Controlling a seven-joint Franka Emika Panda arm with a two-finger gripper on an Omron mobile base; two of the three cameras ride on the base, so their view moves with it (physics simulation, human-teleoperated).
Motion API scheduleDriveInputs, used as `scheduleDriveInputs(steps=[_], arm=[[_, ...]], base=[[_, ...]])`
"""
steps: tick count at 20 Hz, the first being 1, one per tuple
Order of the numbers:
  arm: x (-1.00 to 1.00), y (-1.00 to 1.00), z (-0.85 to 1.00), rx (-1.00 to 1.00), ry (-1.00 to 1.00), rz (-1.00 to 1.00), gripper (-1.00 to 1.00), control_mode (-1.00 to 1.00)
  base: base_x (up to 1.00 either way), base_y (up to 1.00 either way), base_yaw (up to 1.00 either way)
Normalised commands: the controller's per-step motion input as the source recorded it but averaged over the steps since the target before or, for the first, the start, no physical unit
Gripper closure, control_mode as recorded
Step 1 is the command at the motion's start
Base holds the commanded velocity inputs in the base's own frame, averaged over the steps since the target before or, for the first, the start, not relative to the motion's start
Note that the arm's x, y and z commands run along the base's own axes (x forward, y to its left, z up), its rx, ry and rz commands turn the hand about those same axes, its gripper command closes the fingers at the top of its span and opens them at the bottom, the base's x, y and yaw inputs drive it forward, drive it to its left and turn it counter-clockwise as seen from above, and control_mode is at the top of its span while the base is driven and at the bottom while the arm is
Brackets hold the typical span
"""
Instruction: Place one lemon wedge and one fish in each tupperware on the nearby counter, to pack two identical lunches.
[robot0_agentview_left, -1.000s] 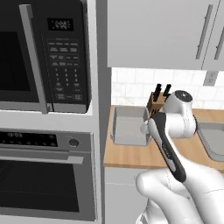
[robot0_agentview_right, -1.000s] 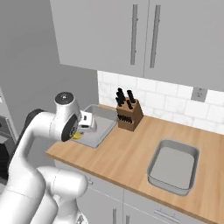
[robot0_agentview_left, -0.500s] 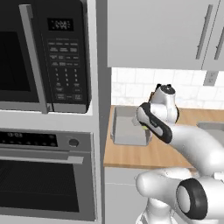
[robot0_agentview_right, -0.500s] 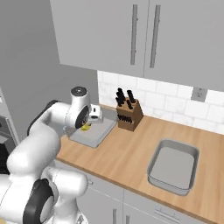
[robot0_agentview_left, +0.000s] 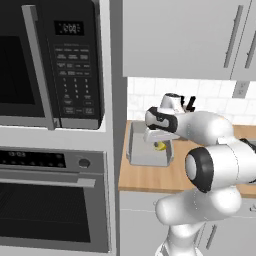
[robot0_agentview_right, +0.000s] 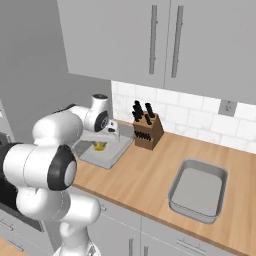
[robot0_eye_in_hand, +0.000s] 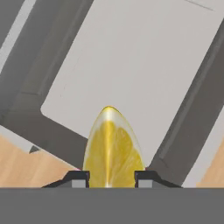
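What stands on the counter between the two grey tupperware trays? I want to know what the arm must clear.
A wooden knife block stands between the left tray and the right tray, near the backsplash, in the right base view.

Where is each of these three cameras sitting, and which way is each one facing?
Left base view: behind the arm on its left, facing the counter beside the microwave; the white arm rises lower right.
Right base view: behind on the right, facing the same counter past the knife block and a second tray; the arm rises lower left.
Hand view: on the hand, facing down into the tray, claw shut on the lemon wedge.
Both base views share the near tray and wedge.
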Motion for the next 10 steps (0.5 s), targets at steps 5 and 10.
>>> scheduleDriveInputs(steps=[5, 10], arm=[[0.30, 0.00, -0.38, 0.00, 0.02, 0.00, 1.00, -1.00], [0.63, -0.01, -0.06, 0.00, 0.00, 0.00, 1.00, -1.00]], base=[[0.00, 0.00, 0.00], [0.00, 0.00, 0.00]])
